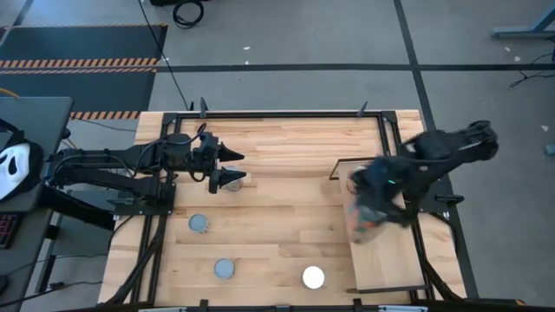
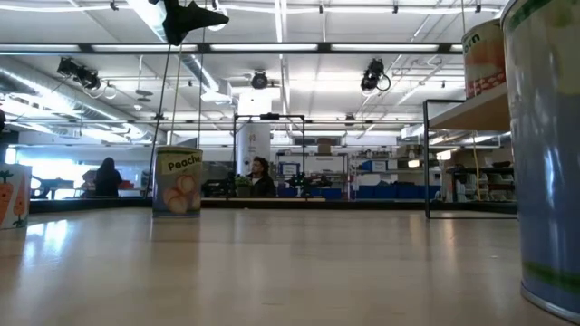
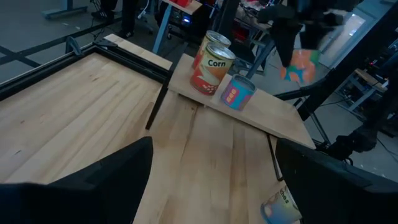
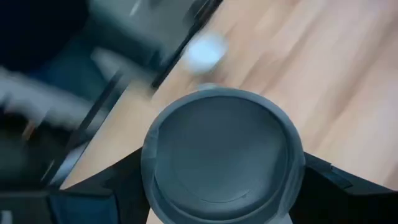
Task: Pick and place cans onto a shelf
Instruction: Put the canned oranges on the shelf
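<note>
Gripping a can between its two dark fingers, the right pincer has one finger on each side of the can's wall, jaws spread to the can's width. Right wrist view looks straight onto the round grey metal top, so the can's long axis runs along the camera line, between the fingers. In the high view this arm is motion-blurred over the upper part of the shelf, the pale board on the tabletop's right side; the can is held above the board, not touching it.

Left pincer hovers over the upper-left part of the tabletop, jaws wide apart, nothing between them. A can stands on the tabletop well below its lower fingertip.

Three more cans stand upright on the tabletop, tops up: a grey-topped one lower left, another grey-topped one nearer the front edge, a white-topped one front centre, just left of the shelf.

Left wrist view: on the shelf's far end, a "Corn" can upright with another can just behind it, and a blue-labelled can just beside them, also upright. A further can shows at the shelf's near edge.

Low view: a "Peache" can upright on the tabletop, a large can close at the right edge.
</note>
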Available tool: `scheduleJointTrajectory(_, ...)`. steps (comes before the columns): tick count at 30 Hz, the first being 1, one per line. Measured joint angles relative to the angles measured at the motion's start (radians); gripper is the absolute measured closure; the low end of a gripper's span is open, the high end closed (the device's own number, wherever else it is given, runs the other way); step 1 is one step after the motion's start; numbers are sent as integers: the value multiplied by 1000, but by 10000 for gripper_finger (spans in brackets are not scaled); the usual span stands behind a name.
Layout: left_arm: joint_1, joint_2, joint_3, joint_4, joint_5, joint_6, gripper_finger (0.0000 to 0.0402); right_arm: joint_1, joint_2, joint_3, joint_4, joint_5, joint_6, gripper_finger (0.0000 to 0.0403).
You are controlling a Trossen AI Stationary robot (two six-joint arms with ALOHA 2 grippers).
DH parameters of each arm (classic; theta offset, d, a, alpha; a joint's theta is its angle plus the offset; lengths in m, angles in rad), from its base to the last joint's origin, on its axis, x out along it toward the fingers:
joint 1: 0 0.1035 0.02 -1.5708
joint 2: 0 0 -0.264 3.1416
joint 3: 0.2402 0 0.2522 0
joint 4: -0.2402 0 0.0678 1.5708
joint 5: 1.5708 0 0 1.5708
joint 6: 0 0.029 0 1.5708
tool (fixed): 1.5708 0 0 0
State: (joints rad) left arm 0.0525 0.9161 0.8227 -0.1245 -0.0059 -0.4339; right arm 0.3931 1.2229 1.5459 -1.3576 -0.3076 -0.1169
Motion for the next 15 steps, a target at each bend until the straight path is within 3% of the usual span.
scheduleJointTrajectory(5,0,0,0,0,0,0,56,202,-107,0,-215,114,-32,116)
scheduleJointTrajectory(7,0,0,0,0,0,0,56,269,-146,-12,-211,169,-60,115)
scheduleJointTrajectory(11,0,0,0,0,0,0,56,356,-204,-89,-209,183,-146,114)
scheduleJointTrajectory(15,0,0,0,0,0,0,56,398,-236,-213,-212,195,-110,114)
